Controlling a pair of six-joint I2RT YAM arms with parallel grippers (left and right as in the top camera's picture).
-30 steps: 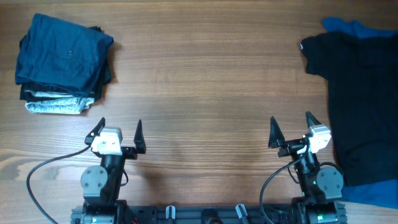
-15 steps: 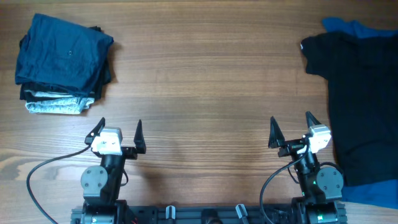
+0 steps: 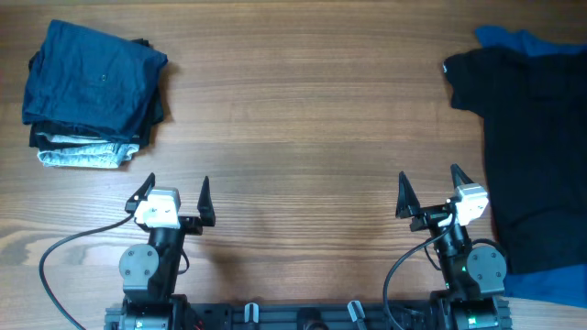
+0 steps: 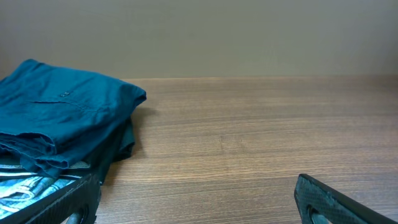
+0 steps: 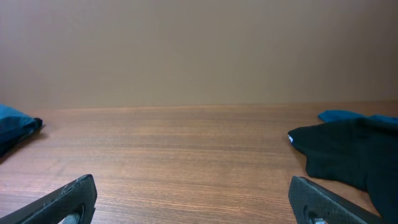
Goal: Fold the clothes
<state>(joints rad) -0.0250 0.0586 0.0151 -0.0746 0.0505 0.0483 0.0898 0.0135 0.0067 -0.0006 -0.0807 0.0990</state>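
A stack of folded clothes sits at the far left, with a dark navy-blue garment (image 3: 92,78) on top, black ones under it and a light grey one (image 3: 81,156) at the bottom; the stack shows in the left wrist view (image 4: 62,118). A black garment (image 3: 532,147) lies spread at the right over a brighter blue one (image 3: 514,38); it also shows in the right wrist view (image 5: 348,152). My left gripper (image 3: 174,194) is open and empty near the front edge. My right gripper (image 3: 428,191) is open and empty, just left of the black garment.
The wooden table (image 3: 303,119) spans the view. Both arm bases stand at the front edge, with a black cable (image 3: 64,252) looping left of the left base.
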